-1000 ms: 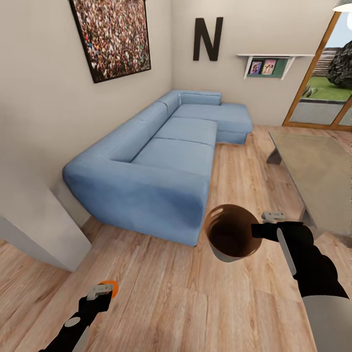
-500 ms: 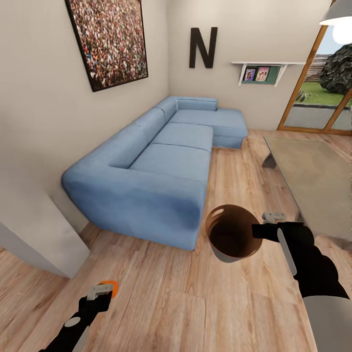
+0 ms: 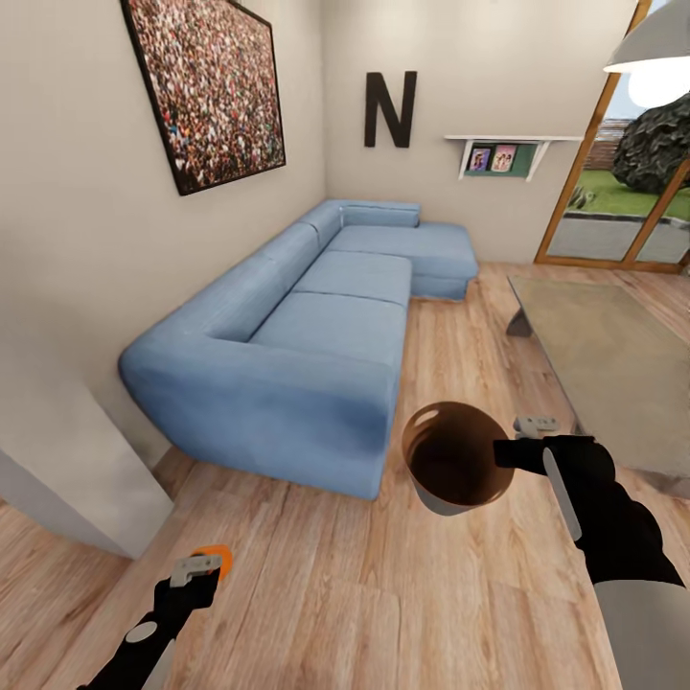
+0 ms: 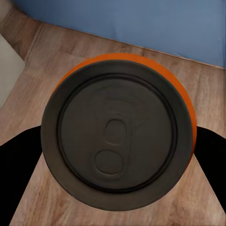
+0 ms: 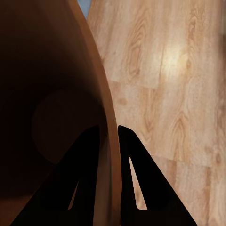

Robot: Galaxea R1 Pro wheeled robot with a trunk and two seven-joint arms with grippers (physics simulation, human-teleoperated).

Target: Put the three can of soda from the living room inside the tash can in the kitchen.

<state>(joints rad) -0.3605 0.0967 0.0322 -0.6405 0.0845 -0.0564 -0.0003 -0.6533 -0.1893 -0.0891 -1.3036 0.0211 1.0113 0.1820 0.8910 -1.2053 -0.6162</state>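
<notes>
Carrying an orange soda can (image 4: 117, 132) in the left gripper (image 3: 196, 567), the robot stands on the wood floor (image 3: 316, 575) near the blue sofa (image 3: 307, 355). Its fingers sit closed at either side of the can's body. The right gripper (image 3: 513, 450) pinches the trash can (image 3: 455, 460) by its rim wall, one finger inside, held above the floor. The can looks light, smooth and probably easy to dent; side grips suit it.

A blue corner sofa (image 3: 316, 335) stands on the wood floor (image 3: 383, 594), under a crowd picture (image 3: 211, 81) on the beige wall (image 3: 77, 249).
</notes>
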